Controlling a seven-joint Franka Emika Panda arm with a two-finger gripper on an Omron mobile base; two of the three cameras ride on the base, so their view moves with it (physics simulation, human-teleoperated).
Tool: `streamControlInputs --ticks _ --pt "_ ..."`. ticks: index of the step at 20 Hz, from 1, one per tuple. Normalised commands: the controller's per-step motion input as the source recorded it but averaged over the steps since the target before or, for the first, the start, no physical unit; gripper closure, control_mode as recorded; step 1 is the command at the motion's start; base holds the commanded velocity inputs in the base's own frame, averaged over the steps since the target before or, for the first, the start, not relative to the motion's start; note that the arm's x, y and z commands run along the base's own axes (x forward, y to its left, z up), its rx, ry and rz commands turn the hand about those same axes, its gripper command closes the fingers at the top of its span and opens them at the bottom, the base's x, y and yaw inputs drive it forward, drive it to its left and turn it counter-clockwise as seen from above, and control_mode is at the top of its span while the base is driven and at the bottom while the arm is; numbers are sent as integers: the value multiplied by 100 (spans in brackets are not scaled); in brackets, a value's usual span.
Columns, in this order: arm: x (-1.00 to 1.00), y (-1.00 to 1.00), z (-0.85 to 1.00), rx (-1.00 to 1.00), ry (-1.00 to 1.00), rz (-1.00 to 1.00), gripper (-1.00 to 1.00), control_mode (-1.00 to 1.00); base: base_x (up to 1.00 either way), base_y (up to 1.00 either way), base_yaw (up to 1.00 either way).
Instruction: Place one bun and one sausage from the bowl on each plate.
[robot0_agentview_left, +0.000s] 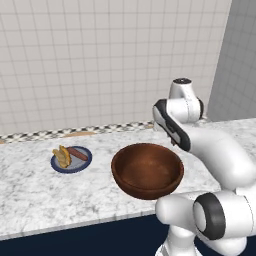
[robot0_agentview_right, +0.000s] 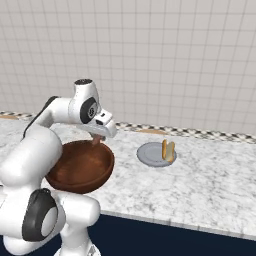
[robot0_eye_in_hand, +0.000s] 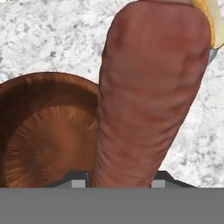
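Left base view: large deep reddish-brown wooden bowl (robot0_agentview_left: 147, 170) sits mid-counter on the speckled white marble counter (robot0_agentview_left: 30, 190), and its inside looks empty. Well to its left, the small flat navy-rimmed plate (robot0_agentview_left: 71, 161) carries a tan bun (robot0_agentview_left: 62, 156) and a reddish-brown sausage (robot0_agentview_left: 77, 153) side by side, so that plate looks done. White arm (robot0_agentview_left: 220, 155) crosses behind the bowl's right rim.

Right base view: two-finger gripper (robot0_agentview_right: 98, 137) hangs just above the bowl's far rim, a reddish sausage end poking down below it. Right of the bowl, the paler grey plate (robot0_agentview_right: 150, 155) holds one bun (robot0_agentview_right: 168, 150) standing on edge (no sausage on it yet).

Hand view: jaws closed narrow on the sausage, which rises thick between the fingertips (robot0_eye_in_hand: 78, 180). Bowl interior lies below left; marble beyond, with a sliver of bun and plate edge at the top right corner.

Judgement: three of four items placed; the last sausage is in hand and needs carrying to the grey plate.
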Motion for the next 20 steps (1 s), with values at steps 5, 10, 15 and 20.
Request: streamControlInputs --ticks 5,10,15,20 --pt "50 -100 -3 11 0 32 100 -100 0 0 0" --pt "61 -93 0 3 5 26 100 -100 0 0 0" --pt "44 -16 13 0 29 10 100 -100 0 0 0" --pt "10 -7 -65 0 16 10 100 -100 0 0 0"
